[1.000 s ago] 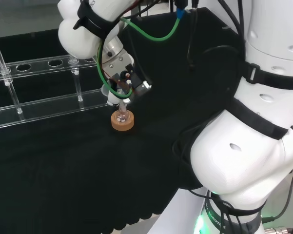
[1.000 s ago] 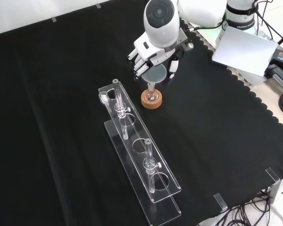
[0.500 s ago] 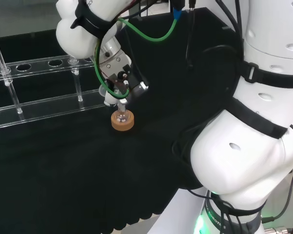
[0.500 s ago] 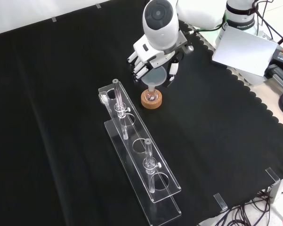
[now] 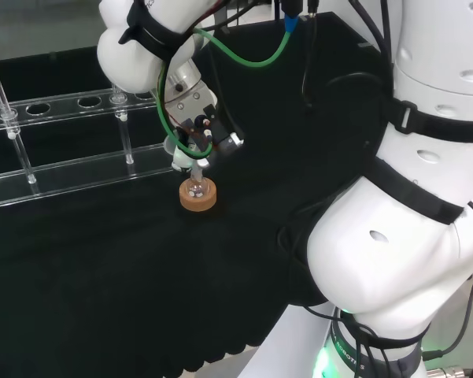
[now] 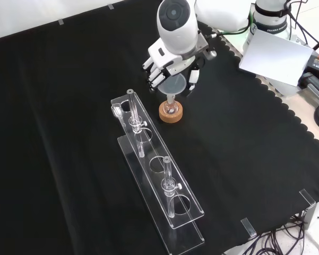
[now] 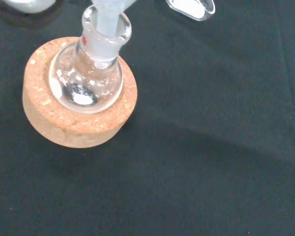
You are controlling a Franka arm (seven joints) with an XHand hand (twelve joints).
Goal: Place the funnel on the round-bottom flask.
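The hand (image 6: 169,68) hangs over the cork ring, its fingers (image 6: 155,76) and thumb curled round the rim of the funnel (image 6: 174,85). The funnel's wide mouth faces up and its stem (image 7: 108,14) points down along a near-upright axis, the tip set inside the neck of the round-bottom flask (image 7: 86,78). The flask stands upright in the cork ring (image 6: 170,112) on the black cloth (image 6: 69,79).

In the front view a clear rack (image 6: 159,183) lies just left of and nearer than the ring, with two test tubes (image 6: 167,170) standing in it; nothing lies between rack and ring. In the head view the wrist and green cable (image 5: 256,57) cover most of the funnel, while the front view shows its bowl plainly. The wrist view shows the stem passing into the flask's mouth.
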